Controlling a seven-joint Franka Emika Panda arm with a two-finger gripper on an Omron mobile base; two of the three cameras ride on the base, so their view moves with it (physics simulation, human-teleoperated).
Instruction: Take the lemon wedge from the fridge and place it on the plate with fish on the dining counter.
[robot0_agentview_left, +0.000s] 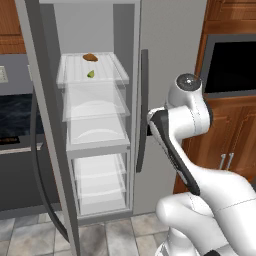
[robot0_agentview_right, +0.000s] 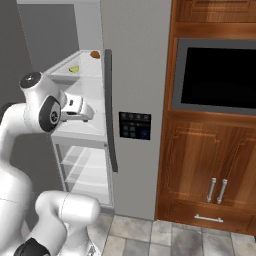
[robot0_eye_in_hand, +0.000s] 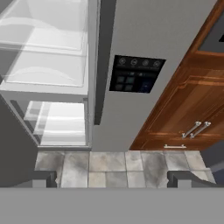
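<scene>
The fridge (robot0_agentview_left: 170, 50) stands with its left door (robot0_agentview_left: 47, 130) swung open and its right door shut. On its top white shelf lies the tiny yellow-green lemon wedge (robot0_agentview_left: 91, 74) (robot0_agentview_right: 74, 69), with a brown oval food item (robot0_agentview_left: 90, 57) behind it. My gripper (robot0_eye_in_hand: 113, 177) is open and holds nothing; its fingertips (robot0_eye_in_hand: 43, 177) stand wide apart. It hangs in front of the fridge, well below the top shelf, and looks down at the lower shelves, the door's control panel (robot0_eye_in_hand: 135, 74) and the floor. The plate, the fish and the dining counter are out of view.
The open door juts toward me on the left. Right of the fridge is a brown wooden cabinet wall (robot0_agentview_right: 210, 165) with a built-in black oven (robot0_agentview_right: 220, 75). A long dark handle (robot0_agentview_left: 142, 110) runs down the shut door. Grey tiles (robot0_eye_in_hand: 109, 166) cover the floor.
</scene>
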